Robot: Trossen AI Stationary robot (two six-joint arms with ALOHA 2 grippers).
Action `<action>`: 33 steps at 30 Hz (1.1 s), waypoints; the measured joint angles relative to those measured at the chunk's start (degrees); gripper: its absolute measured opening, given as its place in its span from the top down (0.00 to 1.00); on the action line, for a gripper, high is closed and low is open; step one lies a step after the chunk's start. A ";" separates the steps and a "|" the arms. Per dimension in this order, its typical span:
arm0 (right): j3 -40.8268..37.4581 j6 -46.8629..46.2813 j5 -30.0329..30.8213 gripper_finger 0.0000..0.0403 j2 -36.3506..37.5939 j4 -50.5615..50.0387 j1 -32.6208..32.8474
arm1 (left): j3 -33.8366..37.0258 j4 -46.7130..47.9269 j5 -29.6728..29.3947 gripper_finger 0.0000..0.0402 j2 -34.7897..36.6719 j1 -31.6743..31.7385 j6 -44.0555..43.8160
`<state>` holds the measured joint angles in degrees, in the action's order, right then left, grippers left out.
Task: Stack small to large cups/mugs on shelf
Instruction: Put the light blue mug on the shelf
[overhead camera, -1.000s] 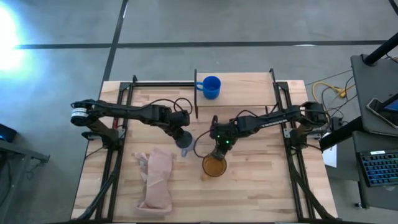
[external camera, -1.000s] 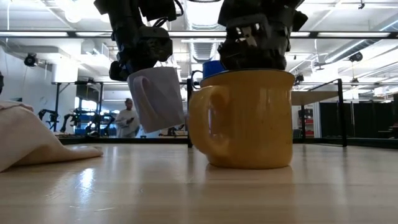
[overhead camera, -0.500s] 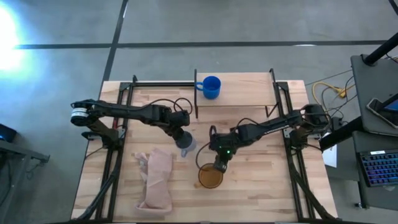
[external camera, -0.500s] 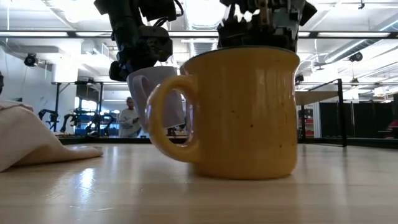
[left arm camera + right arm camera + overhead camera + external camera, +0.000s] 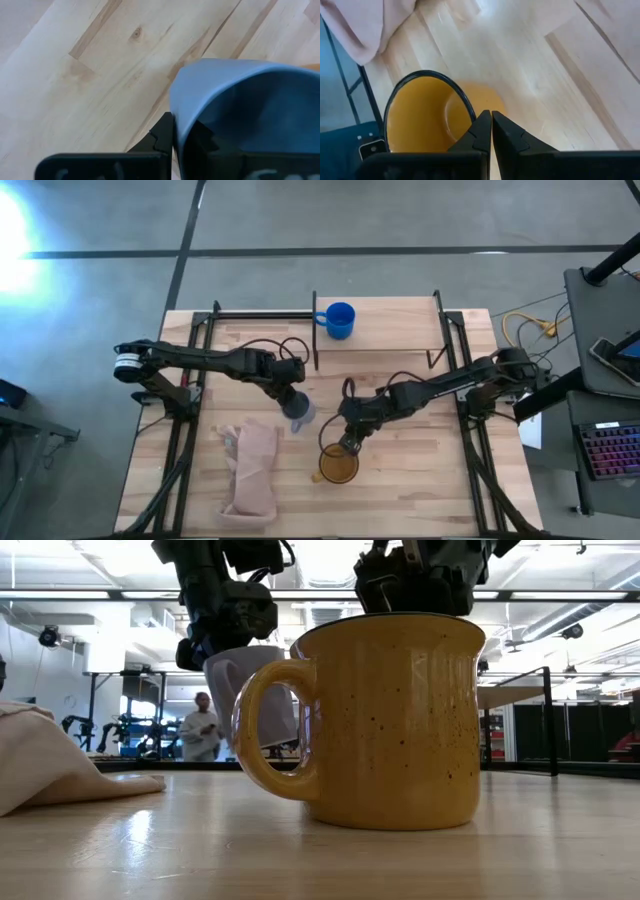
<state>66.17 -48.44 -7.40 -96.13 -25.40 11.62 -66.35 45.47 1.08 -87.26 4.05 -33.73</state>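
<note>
We see the left gripper point(image 5: 292, 399) clamping the grey-blue mug point(image 5: 255, 690) aloft; the right gripper point(image 5: 347, 442), fingers closed together, touches the yellow-orange mug point(image 5: 385, 725) rim.

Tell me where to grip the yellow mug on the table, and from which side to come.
Grip the yellow mug by its rim wall, coming down from above with one finger inside. It stands upright on the table with its mouth open upward, and the handle juts toward the cloth, so take the rim opposite the handle, nearest the right gripper.
</note>
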 joint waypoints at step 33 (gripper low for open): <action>-0.07 8.98 21.56 0.98 33.71 -20.30 -10.54 | -11.47 0.58 1.83 0.99 -11.31 0.93 15.07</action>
<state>66.10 -39.46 14.15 -62.41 -45.71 1.08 -77.82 46.05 2.90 -98.58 4.98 -18.66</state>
